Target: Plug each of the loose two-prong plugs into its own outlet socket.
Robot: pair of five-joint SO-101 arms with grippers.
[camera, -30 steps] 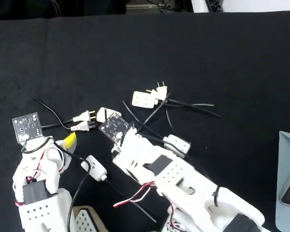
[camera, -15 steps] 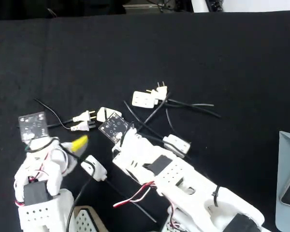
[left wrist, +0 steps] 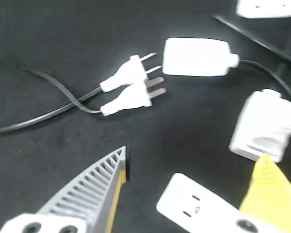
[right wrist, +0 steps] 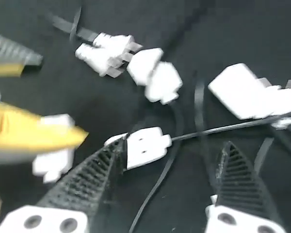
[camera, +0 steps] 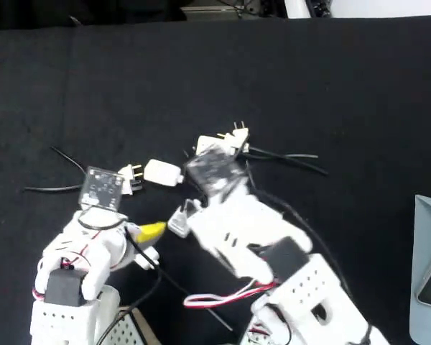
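Two white two-prong plugs (left wrist: 130, 88) lie side by side on black cords, prongs facing a white outlet socket (left wrist: 196, 57); the high view shows these plugs (camera: 133, 177) and that socket (camera: 162, 172) left of centre. My left gripper (left wrist: 193, 158) is open just short of the plugs, above a slotted socket (left wrist: 193, 208), its yellow finger (camera: 149, 230) beside my right arm. My right gripper (right wrist: 173, 145) is open with a small white socket (right wrist: 145, 145) lying between its black fingers (right wrist: 99, 172). Farther back, another socket (camera: 214, 146) has a plug (camera: 238, 135) beside it.
Black cords (camera: 284, 157) cross the black table (camera: 330, 79) around the sockets. A further white outlet block (left wrist: 264, 125) lies beside the left gripper's yellow finger. A grey tray (camera: 429, 269) stands at the right edge. The two arms are close together near the table's front.
My left arm has swung right, from the table's left side to the pair of plugs. My right arm has moved farther back and to the right.
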